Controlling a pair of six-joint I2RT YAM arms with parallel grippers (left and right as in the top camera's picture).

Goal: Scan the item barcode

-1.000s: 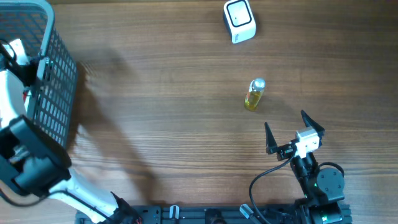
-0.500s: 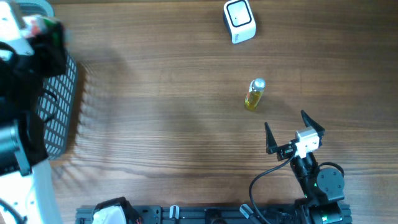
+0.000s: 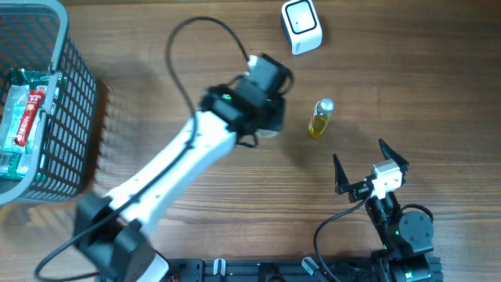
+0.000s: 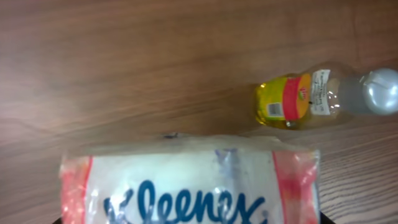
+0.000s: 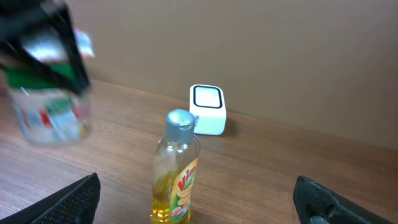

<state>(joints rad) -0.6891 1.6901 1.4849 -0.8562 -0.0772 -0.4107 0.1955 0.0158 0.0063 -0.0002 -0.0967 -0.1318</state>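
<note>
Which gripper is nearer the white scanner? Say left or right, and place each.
Left. The left gripper, holding the tissue pack, sits just below-left of the scanner in the overhead view; the right gripper, open, is farther down, past the bottle.

Table (image 3: 438,78) is seen as matt grained wood. Tissue pack (image 4: 186,186) is wrapped in glossy plastic film; bottle (image 4: 298,99) is made of clear, smooth plastic. Basket (image 3: 66,133) mesh is probably grey plastic.

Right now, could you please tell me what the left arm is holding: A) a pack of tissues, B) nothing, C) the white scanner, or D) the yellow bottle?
A: the jaws clamp the tissue pack, which fills the left wrist view; the bottle and scanner stand untouched.
</note>
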